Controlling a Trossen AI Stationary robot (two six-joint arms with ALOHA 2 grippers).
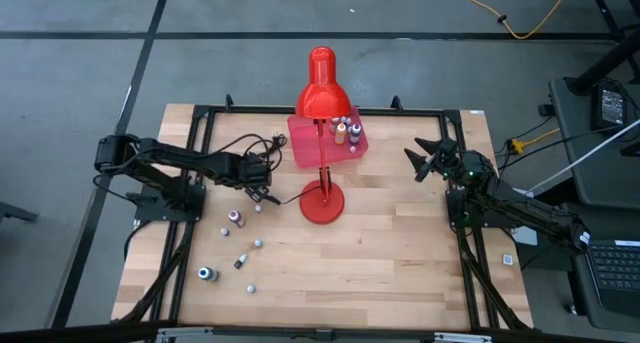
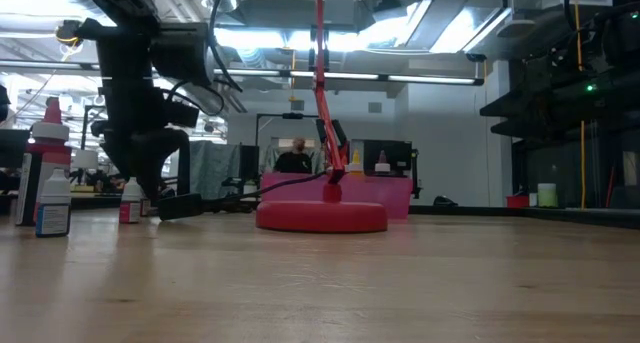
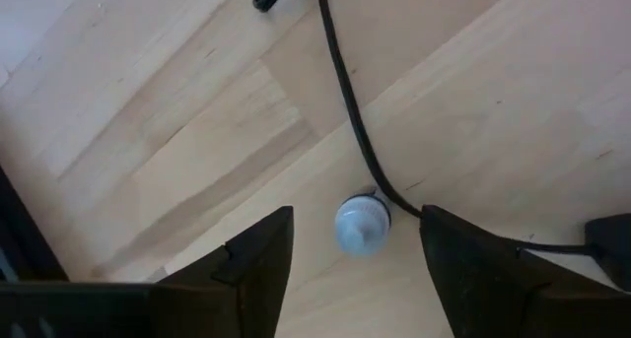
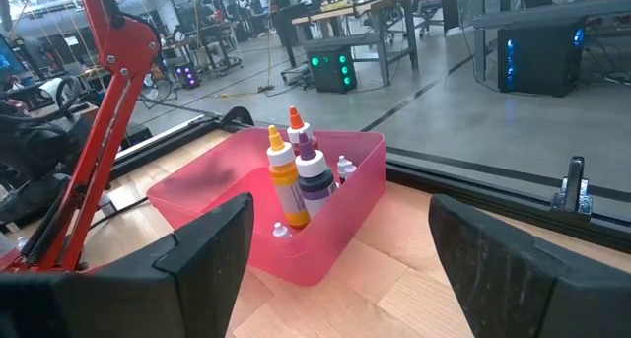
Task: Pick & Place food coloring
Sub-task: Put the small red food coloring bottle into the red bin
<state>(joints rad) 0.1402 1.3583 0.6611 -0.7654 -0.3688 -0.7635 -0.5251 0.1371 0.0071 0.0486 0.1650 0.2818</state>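
Left tool [image 3: 360, 269] straddles an upright bottle [image 3: 362, 224], fingers apart, nothing clamped; it should stay centred, clear of the lamp cord [image 3: 347, 101]. Right tool [image 4: 335, 269] waits open.

pale bottle cap [image 3: 362, 225] on wood table [image 3: 177, 111], between open hand [image 3: 357, 254] fingers, touching black cord [image 3: 345, 101]

Robotics lab / workshop floor, open-plan. Wooden worktop [image 1: 380, 243] bolted inside a black metal frame [image 1: 320, 110], sitting on grey concrete w/ dark tape lines. Yellow cable [image 1: 520, 23] trails across the floor. Beyond the rig: rows of benches [image 4: 335, 8], PC towers w/ green and blue LEDs [image 4: 330, 72], exposed ducts and strip lights [image 2: 400, 28] overhead. A person [image 2: 293, 155] sits at a far desk. Laptop [image 1: 612, 263] on a side stand.
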